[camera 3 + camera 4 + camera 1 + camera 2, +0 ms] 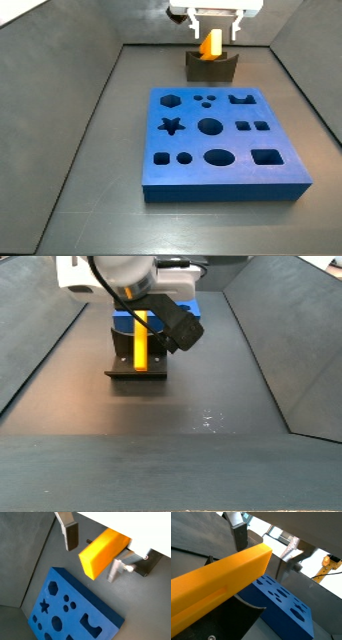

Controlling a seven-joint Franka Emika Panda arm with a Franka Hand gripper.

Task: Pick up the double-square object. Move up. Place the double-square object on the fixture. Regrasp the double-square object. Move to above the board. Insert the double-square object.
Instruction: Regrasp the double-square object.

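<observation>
The double-square object (211, 44) is a slim orange-yellow block leaning at a slant on the dark fixture (211, 68), seen also in a side view (140, 344) on the fixture (138, 372). My gripper (214, 27) hangs right over it, open. In both wrist views the block (100, 552) (218, 582) sits between the silver fingers (69, 536) with a gap on one side, so the pads are not closed on it. The blue board (217, 142) with its cut-out holes lies flat in front of the fixture, and shows in a wrist view (70, 612).
Sloping dark grey walls (80, 110) ring the grey floor. The board (194, 308) lies just behind the fixture in a side view, mostly hidden by the arm. Open floor (174, 446) stretches on the fixture's other side.
</observation>
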